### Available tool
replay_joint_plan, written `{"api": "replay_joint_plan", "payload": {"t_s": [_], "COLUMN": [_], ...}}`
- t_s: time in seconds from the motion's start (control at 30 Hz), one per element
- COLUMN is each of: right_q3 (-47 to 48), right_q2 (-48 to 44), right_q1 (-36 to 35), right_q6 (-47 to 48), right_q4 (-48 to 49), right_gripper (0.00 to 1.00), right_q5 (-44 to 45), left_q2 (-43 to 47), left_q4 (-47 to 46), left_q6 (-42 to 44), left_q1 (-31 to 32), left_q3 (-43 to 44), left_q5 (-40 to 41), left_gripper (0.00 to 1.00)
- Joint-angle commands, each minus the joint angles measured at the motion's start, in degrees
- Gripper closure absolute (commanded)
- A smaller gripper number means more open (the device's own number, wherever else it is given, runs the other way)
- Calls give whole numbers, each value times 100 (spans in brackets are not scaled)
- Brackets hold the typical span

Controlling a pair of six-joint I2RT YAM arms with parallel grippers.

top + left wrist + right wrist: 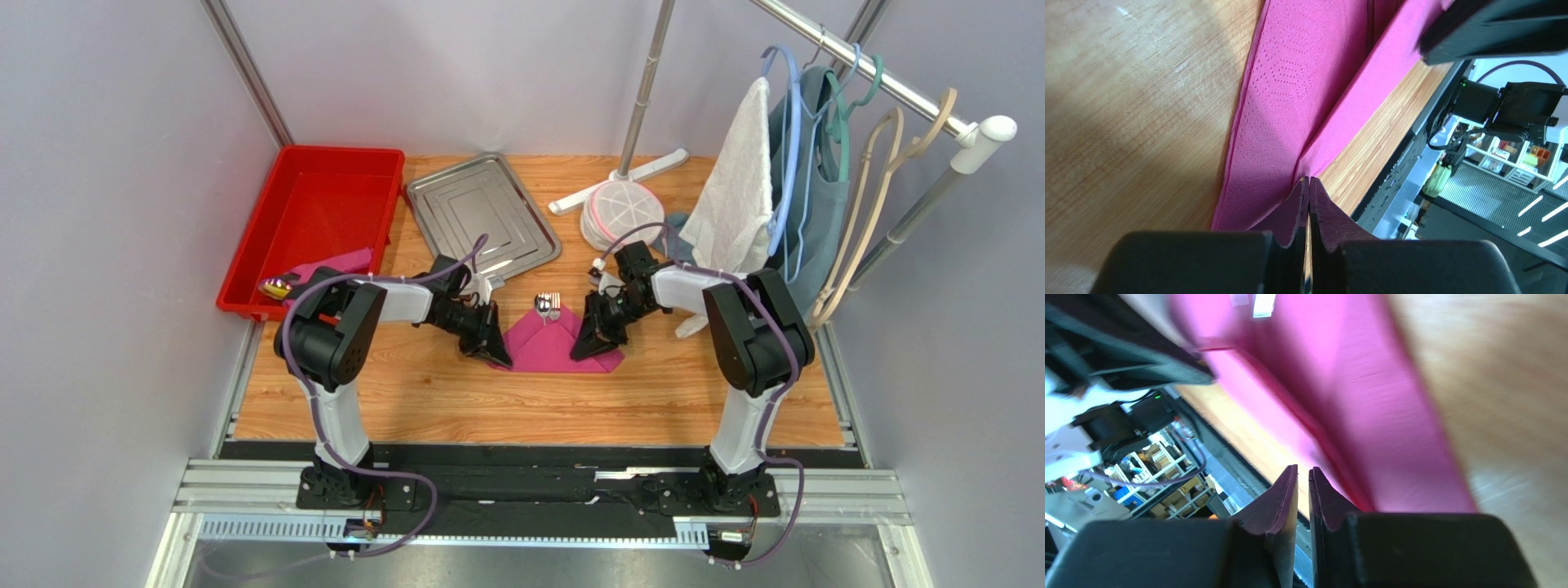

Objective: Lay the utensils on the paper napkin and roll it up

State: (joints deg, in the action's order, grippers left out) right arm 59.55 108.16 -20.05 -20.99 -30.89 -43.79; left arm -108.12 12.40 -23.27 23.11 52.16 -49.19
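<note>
The magenta paper napkin (pixel 555 343) lies folded over on the wooden table between my two grippers. The shiny ends of the utensils (pixel 547 303) stick out of its far edge; the rest of them is hidden under the fold. My left gripper (pixel 497 349) is at the napkin's left corner. In the left wrist view it (pixel 1309 179) is shut, pinching a fold of the napkin (pixel 1290 92). My right gripper (pixel 596 343) is over the napkin, just right of its middle. In the blurred right wrist view it (pixel 1303 470) is nearly shut with a thin empty gap, and the napkin (pixel 1364 386) lies beside its right finger.
A steel tray (pixel 481 214) and a red bin (pixel 313 221) stand at the back left. Another pink sheet (pixel 341 261) lies in the bin. A white stand base (pixel 620 202) is at the back. A white towel (pixel 736 184) and hangers hang on the rack at the right.
</note>
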Motion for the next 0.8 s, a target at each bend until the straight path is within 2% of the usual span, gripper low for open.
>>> {"api": "replay_joint_plan", "payload": {"t_s": [0.0, 0.27, 0.77], "right_q3": [162, -14, -57], "right_q2": [-638, -472, 135], "right_q1": [-217, -684, -473], "right_q6": [-19, -309, -63], "right_q4": [277, 497, 514], "right_gripper": [84, 85, 88], "right_q5": [-542, -684, -227], "left_q2": [-113, -131, -184], "left_q4": [95, 104, 34], "left_q6": [103, 94, 50], "left_q1": [-44, -44, -44], "left_q3": [-31, 13, -4], "left_q5": [199, 146, 68], "left_gripper": [99, 100, 100]}}
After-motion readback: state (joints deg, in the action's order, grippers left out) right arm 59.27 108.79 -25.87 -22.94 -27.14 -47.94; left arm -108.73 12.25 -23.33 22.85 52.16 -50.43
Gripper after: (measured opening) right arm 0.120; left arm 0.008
